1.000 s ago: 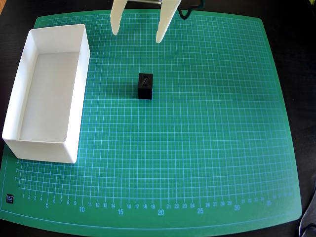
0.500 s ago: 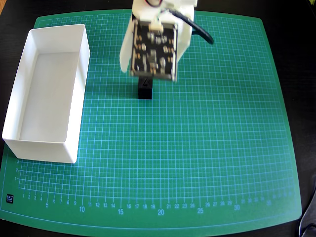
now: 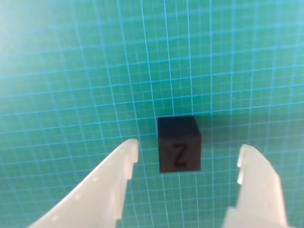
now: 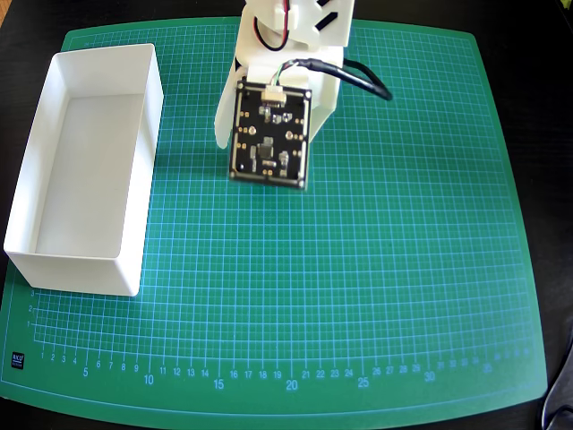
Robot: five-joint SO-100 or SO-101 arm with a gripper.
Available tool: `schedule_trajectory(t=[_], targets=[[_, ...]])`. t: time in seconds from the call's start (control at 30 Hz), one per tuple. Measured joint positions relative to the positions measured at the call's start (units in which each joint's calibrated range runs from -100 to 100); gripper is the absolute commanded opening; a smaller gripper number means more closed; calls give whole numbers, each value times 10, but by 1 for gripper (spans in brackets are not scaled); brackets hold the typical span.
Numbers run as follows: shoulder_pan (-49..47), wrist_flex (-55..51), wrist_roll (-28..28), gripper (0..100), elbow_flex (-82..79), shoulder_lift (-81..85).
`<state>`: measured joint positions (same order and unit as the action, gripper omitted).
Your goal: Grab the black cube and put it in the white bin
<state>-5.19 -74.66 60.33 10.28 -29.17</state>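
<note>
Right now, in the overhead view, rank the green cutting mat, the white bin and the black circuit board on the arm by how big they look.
1. green cutting mat, largest.
2. white bin.
3. circuit board, smallest, though it rides above the mat, nearer the camera, so it looks bigger than it is.

A matte black cube point(image 3: 178, 144) marked Z sits on a green mat point(image 3: 71, 71) gridded in pale lines.

We see a hobby or lab workbench: a green gridded cutting mat point(image 4: 376, 296) with printed ruler numbers lies on a dark table point(image 4: 537, 90). We also note an exposed circuit board point(image 4: 270, 141) with loose wiring mounted on the arm.
</note>
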Motion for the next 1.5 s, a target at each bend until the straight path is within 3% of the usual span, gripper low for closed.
schedule_trajectory(t=[0.57,0.8,1.13,1.5], targets=[[10,38,0,28,1,-14],[9,38,0,14,1,-14],[9,-33,2,14,1,-14],[9,-14,2,13,1,-14]])
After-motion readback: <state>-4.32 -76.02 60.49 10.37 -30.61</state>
